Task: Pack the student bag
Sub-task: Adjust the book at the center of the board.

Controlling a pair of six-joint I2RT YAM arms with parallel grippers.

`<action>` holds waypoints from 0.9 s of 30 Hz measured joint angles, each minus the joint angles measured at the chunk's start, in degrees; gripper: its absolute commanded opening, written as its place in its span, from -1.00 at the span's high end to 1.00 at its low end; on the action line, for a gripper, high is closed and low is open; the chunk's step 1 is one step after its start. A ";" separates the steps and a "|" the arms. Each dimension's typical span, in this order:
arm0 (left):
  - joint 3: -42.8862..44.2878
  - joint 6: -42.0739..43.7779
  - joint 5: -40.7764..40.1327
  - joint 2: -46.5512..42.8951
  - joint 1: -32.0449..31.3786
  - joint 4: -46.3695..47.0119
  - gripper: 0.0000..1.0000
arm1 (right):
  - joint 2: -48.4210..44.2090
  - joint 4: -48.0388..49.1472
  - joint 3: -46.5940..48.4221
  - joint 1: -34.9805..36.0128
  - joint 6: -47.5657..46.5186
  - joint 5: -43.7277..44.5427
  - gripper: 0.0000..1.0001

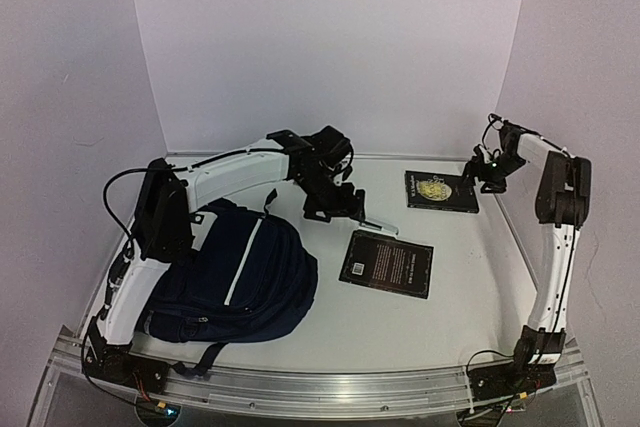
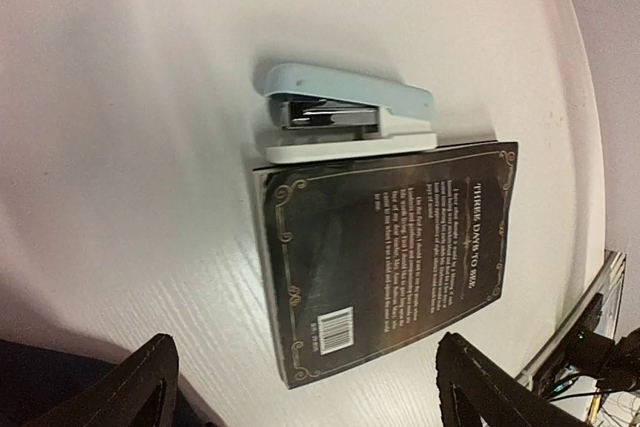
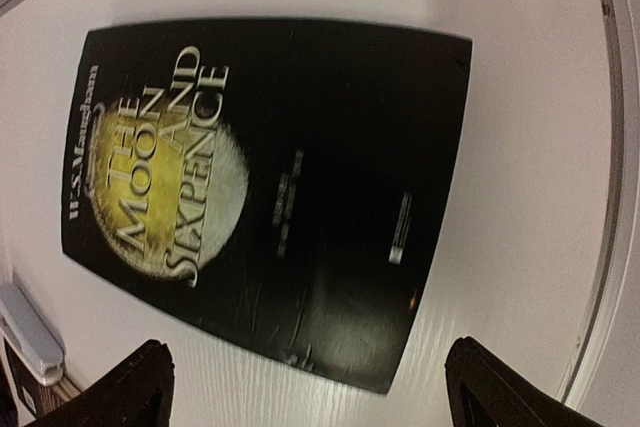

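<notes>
The student bag (image 1: pixel 235 272), navy with a pale stripe, lies on the left of the table under my left arm; a dark edge of it shows at the bottom left of the left wrist view (image 2: pixel 30 382). My left gripper (image 1: pixel 338 209) hovers open just past the bag's top, its fingers (image 2: pixel 130 387) apart and nothing held. Below it lie a dark book (image 2: pixel 385 257) back cover up and a pale blue stapler (image 2: pixel 345 127) touching the book's far edge. My right gripper (image 3: pixel 310 402) hangs open over a black book (image 3: pixel 270 187) titled "The Moon and Sixpence".
In the top view, the dark book (image 1: pixel 387 263) lies mid-table, the stapler (image 1: pixel 375 225) by its far edge, and the black book (image 1: pixel 440 190) at the back right. White walls enclose the table. A metal rail (image 1: pixel 320 387) runs along the near edge.
</notes>
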 measured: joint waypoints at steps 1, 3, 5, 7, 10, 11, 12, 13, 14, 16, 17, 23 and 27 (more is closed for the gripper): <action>-1.50 -0.11 0.03 -0.63 0.57 0.14 -0.79 | 1.36 0.54 1.21 0.23 0.34 0.00 -0.78; -3.72 -0.58 0.03 -1.50 1.93 0.38 -0.79 | 3.17 1.11 2.10 0.82 0.44 0.14 -0.73; -4.61 -0.91 0.08 -1.94 3.34 0.91 -0.79 | 4.22 1.27 2.28 1.67 0.25 0.56 -0.66; -4.77 -1.06 0.10 -2.15 4.65 1.46 -0.78 | 4.81 1.32 2.32 2.65 0.04 0.68 -0.60; -4.77 -1.55 0.25 -2.28 6.47 2.69 -0.77 | 5.25 1.42 2.23 4.87 -0.68 0.70 -0.56; -4.77 -1.90 0.45 -2.32 7.02 3.24 -0.77 | 5.26 1.61 1.93 5.81 -0.85 0.67 -0.54; -4.77 -2.43 0.63 -2.34 7.51 3.90 -0.77 | 5.24 1.98 1.45 6.79 -1.01 0.63 -0.54; -4.77 -2.60 0.75 -2.34 7.84 4.41 -0.76 | 5.18 2.73 0.79 8.01 -1.38 0.55 -0.53; -4.77 -2.86 0.98 -2.34 8.21 4.97 -0.76 | 4.86 3.81 0.00 9.29 -1.57 0.48 -0.53; -4.58 -3.50 1.57 -2.29 8.98 6.15 -0.76 | 4.03 5.83 -1.96 11.88 -1.87 0.46 -0.51; -4.12 -3.77 1.90 -2.10 9.35 6.49 -0.76 | 3.52 6.67 -3.02 13.19 -1.93 0.47 -0.50; -1.21 -6.30 3.93 0.60 12.05 11.04 -0.74 | 0.73 11.22 -8.97 19.91 -2.34 0.66 -0.42; -1.23 -8.00 5.33 3.24 15.02 14.53 -0.74 | -0.92 13.61 -12.31 22.09 -3.21 1.71 -0.38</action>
